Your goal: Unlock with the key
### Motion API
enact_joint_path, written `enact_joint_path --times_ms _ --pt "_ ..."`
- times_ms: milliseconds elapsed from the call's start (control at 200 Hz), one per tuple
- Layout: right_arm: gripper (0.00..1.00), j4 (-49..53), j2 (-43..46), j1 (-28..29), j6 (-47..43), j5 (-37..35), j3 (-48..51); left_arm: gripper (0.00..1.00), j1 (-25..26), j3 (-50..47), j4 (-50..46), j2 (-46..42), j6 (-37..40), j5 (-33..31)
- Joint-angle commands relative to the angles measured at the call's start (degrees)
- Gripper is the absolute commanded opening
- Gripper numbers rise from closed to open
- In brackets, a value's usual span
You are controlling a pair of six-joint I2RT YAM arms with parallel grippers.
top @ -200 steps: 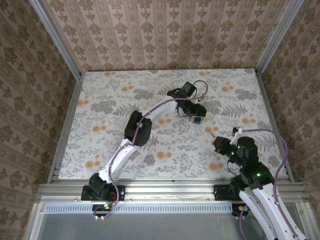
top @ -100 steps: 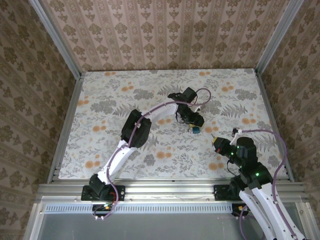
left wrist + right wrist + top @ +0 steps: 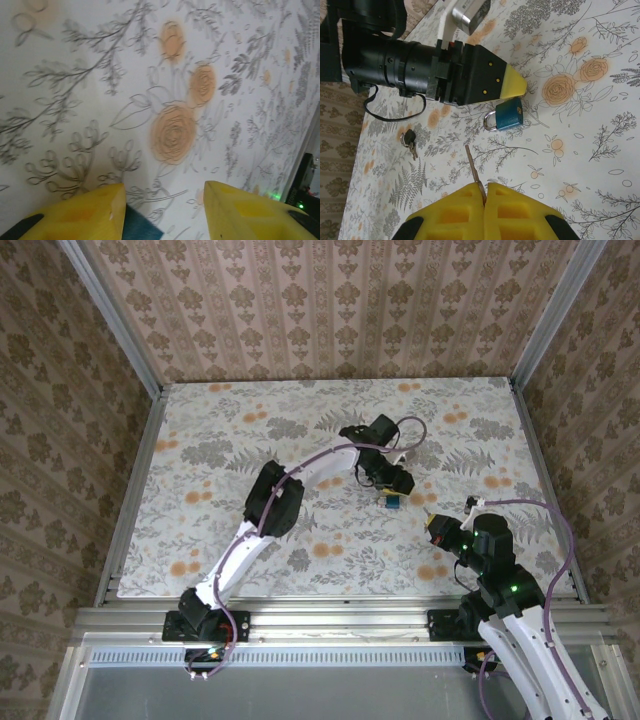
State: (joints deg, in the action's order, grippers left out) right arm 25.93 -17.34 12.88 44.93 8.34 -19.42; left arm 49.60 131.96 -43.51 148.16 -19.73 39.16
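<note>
Well, from overhead, the left gripper [image 3: 392,480] is hanging over the middle of the flowered table [image 3: 200,440], right above a small blue padlock [image 3: 393,502] that is lying flat on the cloth. The right gripper [image 3: 432,523] is waiting near the padlock, on its right, nose turned toward it. What it is pinching is too small to make out from up here.

Looking through the left wrist camera, the two yellow fingers [image 3: 85,215] are standing spread apart. A blue corner of the padlock is peeking out just inside the left one, but nothing is being squeezed between them.

Through the right wrist camera, the right gripper's fingers [image 3: 450,215] are pressing together on a key [image 3: 472,167], whose blade is pointing out toward the padlock but stopping short of it. The padlock's shackle is sitting closed, and the left gripper's yellow tip is hovering just beside the lock body. A spare bunch of keys [image 3: 410,139] is lying off to one side.

By my reckoning the key is in hand and roughly aimed, and that is all that is done. Steadying the lock, finding the keyhole (which I can't make out), pushing the key in and turning it are all waiting.
</note>
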Motion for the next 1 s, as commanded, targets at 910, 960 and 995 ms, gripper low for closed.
enact_joint_path --times_ms 910,960,995 --pt "0.0 -3.8 -2.0 -2.2 0.3 1.8 0.2 0.51 2.8 -19.9 -7.4 -14.8 3.8 -10.4" --pt "0.0 -4.0 -2.2 -2.2 0.4 1.9 0.2 0.51 2.8 -22.0 -7.7 -16.5 4.2 -11.4" --pt "0.0 -4.1 -2.2 -2.3 0.4 1.8 0.3 0.51 2.8 -23.4 -7.9 -17.6 4.4 -12.1"
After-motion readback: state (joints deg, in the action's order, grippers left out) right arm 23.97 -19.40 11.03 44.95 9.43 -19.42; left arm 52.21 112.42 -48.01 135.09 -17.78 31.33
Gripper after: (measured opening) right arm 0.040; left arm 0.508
